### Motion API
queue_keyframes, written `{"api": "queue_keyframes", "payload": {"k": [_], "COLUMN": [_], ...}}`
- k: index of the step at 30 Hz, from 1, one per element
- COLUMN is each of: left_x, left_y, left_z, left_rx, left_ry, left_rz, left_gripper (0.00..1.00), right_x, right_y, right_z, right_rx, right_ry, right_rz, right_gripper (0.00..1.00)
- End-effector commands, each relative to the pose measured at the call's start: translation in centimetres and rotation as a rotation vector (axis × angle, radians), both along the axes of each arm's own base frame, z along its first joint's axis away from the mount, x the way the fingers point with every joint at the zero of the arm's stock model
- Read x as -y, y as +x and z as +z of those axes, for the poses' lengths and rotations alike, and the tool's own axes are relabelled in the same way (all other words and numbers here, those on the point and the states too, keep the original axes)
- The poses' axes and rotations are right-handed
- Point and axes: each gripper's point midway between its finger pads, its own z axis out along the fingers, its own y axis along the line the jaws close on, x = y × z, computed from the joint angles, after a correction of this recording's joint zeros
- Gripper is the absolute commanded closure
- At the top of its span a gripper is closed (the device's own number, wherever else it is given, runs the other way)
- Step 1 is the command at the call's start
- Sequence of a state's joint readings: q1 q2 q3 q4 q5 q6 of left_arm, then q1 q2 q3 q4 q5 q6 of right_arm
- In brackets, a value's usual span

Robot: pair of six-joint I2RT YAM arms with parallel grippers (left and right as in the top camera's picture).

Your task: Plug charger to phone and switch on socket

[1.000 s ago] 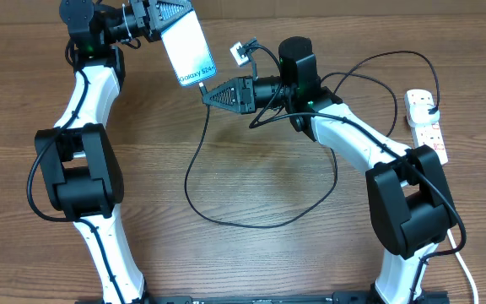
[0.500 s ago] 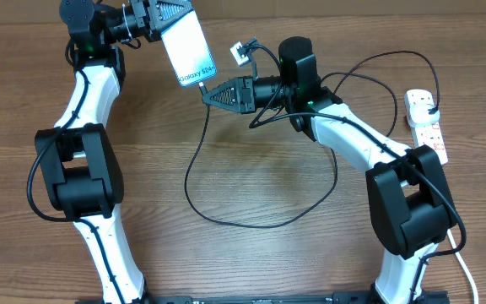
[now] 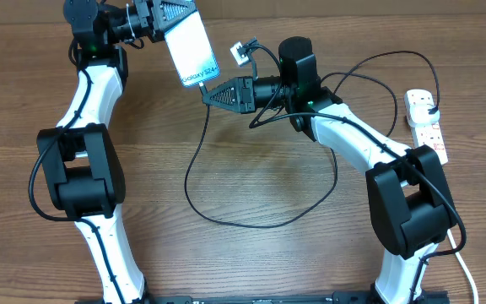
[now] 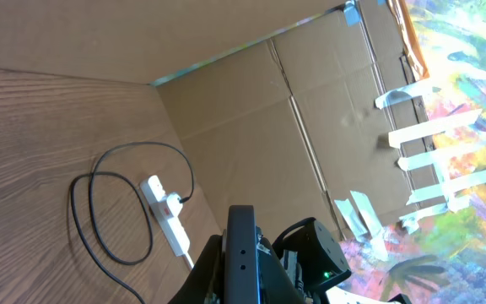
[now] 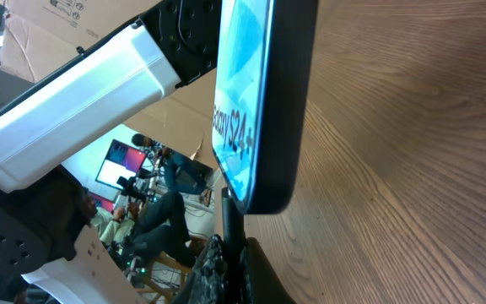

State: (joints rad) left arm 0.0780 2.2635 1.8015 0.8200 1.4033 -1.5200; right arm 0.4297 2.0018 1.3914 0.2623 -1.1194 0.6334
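From where I stand, the left gripper is up at the far edge of the desk, pinching the top end of the phone and holding it off the wood, tilted, with its pale blue screen facing up. The right gripper comes in from the other side, its fingers pressed together on the connector end of the charger. The connector tip sits just under the phone's lower end; I can't tell whether it touches the port. The rest of the black cable droops down into a wide loop on the desk and runs off to the right, where its small plug sits in the white power strip by the desk's right edge
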Motion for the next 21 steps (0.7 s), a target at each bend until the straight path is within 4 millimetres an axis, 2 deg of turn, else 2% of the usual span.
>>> {"api": "queue_keyframes", "payload": {"k": [1, 21], "left_x": [0.57, 0.44], "left_y": [-0.4, -0.37], "left_z": [0.48, 0.48], "left_rx": [-0.002, -0.006], "left_ry": [0.001, 0.0], "left_rz": [-0.021, -0.019], "left_gripper": [0.96, 0.96], "right_x": [0.18, 0.2], "right_y": [0.24, 0.95], "right_z": [2.31, 2.22], "right_rx": [0.057, 0.042], "right_ry": [0.024, 0.016], "right_rz": [-0.008, -0.051], "right_gripper": [0.96, 0.96]}}
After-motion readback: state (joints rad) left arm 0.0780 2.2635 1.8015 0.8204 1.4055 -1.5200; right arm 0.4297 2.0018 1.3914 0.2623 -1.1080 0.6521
